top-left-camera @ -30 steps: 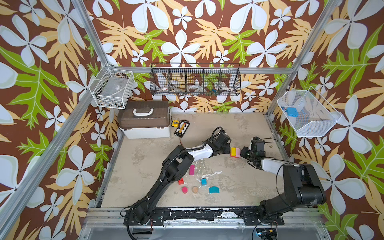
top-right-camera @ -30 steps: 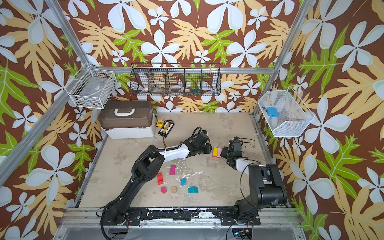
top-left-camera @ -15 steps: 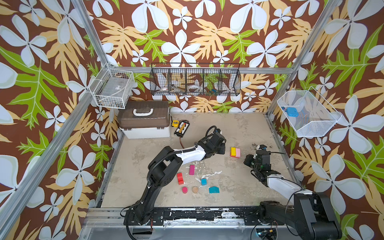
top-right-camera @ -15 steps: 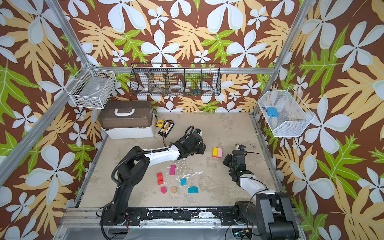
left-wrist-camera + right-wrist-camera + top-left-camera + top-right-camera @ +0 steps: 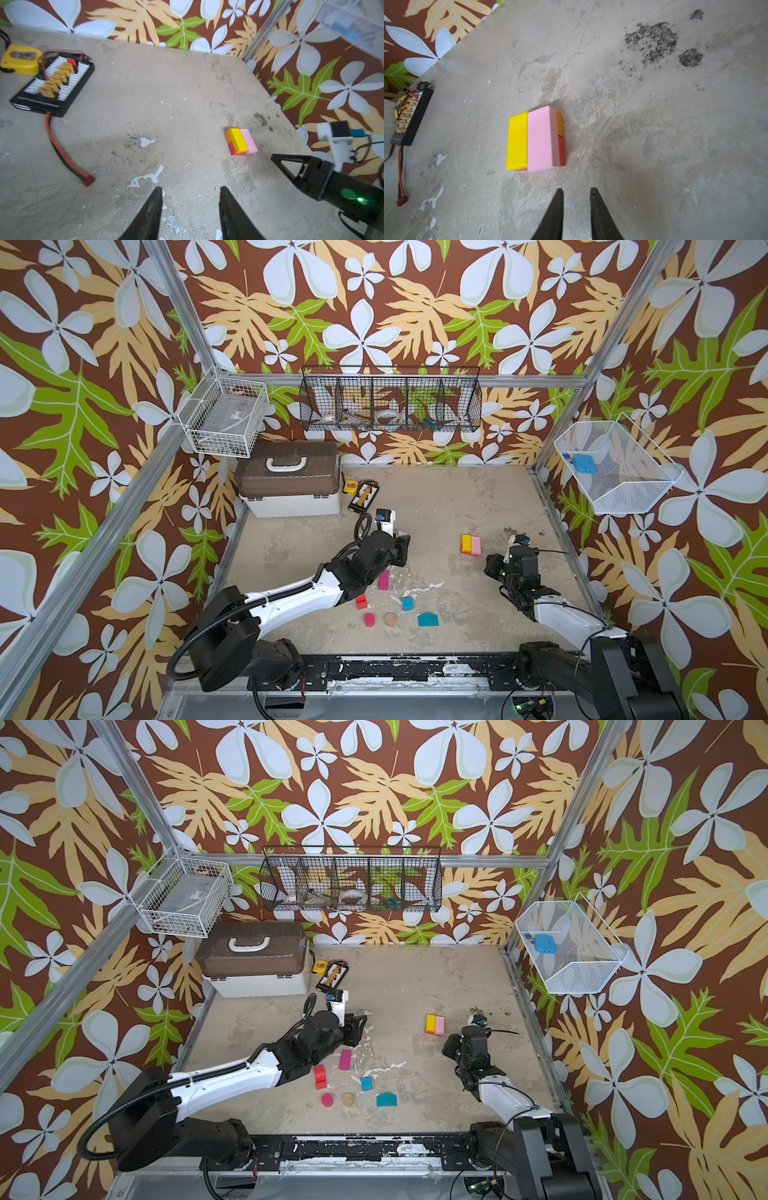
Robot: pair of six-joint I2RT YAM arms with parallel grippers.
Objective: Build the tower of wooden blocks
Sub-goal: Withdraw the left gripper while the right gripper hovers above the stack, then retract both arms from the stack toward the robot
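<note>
**A:** Left wrist view: our left gripper (image 5: 190,187) stands parted and empty. The low tower (image 5: 236,153), topped by a yellow brick (image 5: 238,139) and a pink brick (image 5: 248,141), lies ahead, nearer the right gripper (image 5: 576,188).

**B:** That one is barely parted and also empty. In a top view the magenta brick (image 5: 384,580) lies just on the near side of our left gripper, its long axis front to back. We'd send the left arm.

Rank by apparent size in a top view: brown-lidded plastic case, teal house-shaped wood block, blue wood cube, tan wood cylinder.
1. brown-lidded plastic case
2. teal house-shaped wood block
3. blue wood cube and tan wood cylinder: too alike to rank.
</note>
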